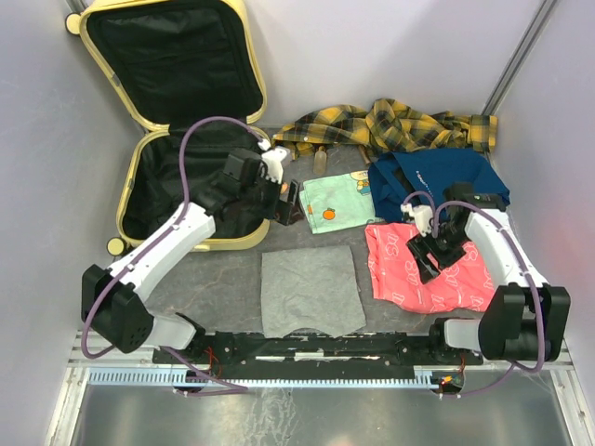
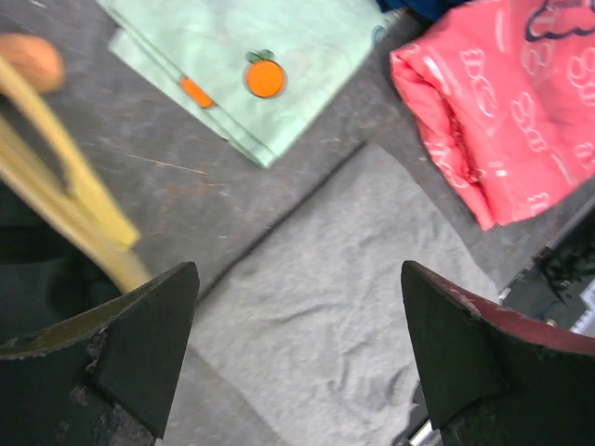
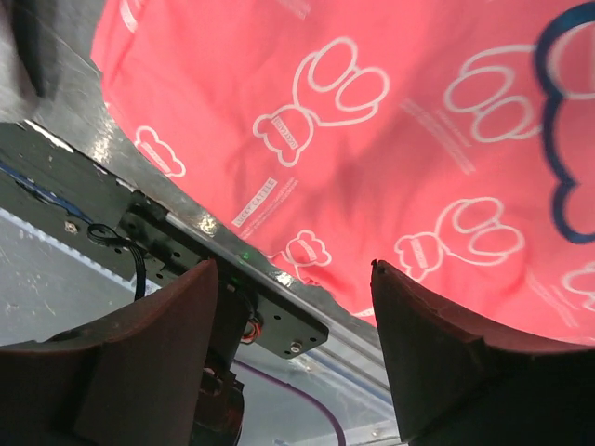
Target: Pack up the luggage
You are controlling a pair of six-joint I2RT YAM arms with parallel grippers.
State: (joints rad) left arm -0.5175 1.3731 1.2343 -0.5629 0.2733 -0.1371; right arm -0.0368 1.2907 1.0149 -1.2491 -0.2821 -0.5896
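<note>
A grey tabletop point(image 1: 228, 274) fills the scene, with pale walls around it. The luggage point(image 1: 172, 60), a pale-yellow hard-shell suitcase with black lining, lies open at the far left. Its base is flat on the tabletop and its lid stands up against the back wall. No clothing shows inside it.

A yellow-and-black plaid cloth point(image 1: 390, 125) lies crumpled along the back wall, to the right of the luggage. Just in front of it sits a navy garment point(image 1: 437, 177). A pink garment point(image 1: 437, 279) printed with white paw shapes lies nearer still, touching the navy one. A flat grey cloth point(image 1: 311, 290) rests at the near centre. Beyond it is a folded mint-green cloth point(image 1: 337, 203) with small orange fruit prints.

The left hand point(image 1: 286, 203) hangs beside the luggage's right rim, close to the mint-green cloth. Its fingers are spread apart with nothing between them. The right hand point(image 1: 425, 263) sits over the left part of the pink garment. Its fingers are also apart and empty, and the right wrist view shows pink fabric beyond them.
</note>
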